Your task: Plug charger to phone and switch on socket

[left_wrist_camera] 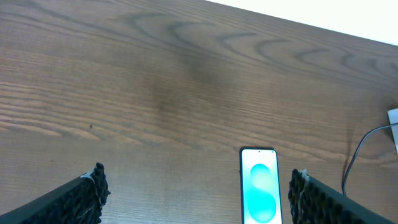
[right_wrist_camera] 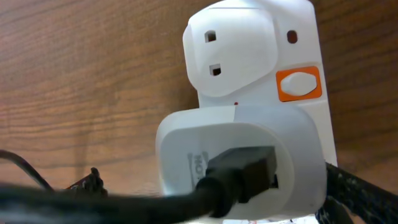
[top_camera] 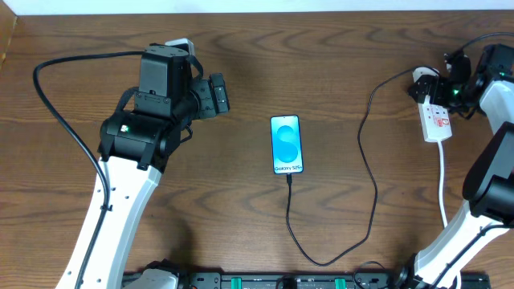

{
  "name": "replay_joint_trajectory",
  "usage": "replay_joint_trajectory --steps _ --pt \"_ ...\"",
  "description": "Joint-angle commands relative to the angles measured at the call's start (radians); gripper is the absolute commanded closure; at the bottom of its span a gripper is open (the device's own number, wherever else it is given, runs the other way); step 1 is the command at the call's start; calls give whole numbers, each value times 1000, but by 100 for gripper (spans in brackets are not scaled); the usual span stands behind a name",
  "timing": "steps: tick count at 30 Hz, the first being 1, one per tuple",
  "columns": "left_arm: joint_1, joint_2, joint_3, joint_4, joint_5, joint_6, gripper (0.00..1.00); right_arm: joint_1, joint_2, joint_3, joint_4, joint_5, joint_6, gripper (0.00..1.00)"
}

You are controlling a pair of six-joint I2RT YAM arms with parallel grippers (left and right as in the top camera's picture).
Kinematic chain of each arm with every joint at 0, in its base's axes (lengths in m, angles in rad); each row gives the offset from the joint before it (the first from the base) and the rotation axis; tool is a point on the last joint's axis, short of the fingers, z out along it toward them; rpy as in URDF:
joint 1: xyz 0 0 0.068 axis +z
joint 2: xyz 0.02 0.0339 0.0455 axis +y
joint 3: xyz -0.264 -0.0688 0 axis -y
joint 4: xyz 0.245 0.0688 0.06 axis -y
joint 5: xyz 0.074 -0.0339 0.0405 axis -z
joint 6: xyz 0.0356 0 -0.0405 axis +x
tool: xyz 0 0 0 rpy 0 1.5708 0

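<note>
Overhead view: high, facing straight down on the whole table (top_camera: 233, 201). Left wrist view: low, oblique across the wood, sharing the phone (left_wrist_camera: 259, 186) with the overhead. Right wrist view: very close, facing the socket (right_wrist_camera: 261, 56) and white plug (right_wrist_camera: 186, 143) — both at the overhead's right edge.

Dark brown wood-grain table (top_camera: 241, 217) fills nearly every view. Thin white strip (top_camera: 241, 5) past its far edge, can't tell if wall or floor. Light even, shadows soft.

Table (top_camera: 225, 217) matt wood grain; socket (right_wrist_camera: 249, 25) smooth white plastic, prob. glossy.
</note>
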Motion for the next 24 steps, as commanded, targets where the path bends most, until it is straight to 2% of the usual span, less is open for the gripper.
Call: replay_joint_trajectory --steps 1,20,24 --pt "0 3 14 0 -9 6 7 7 32 44 -37 -45 -13 1" --pt "0 3 14 0 -9 6 7 5 33 52 -65 -28 -1 1" --pt "0 3 14 0 -9 6 7 4 33 64 -43 46 0 1"
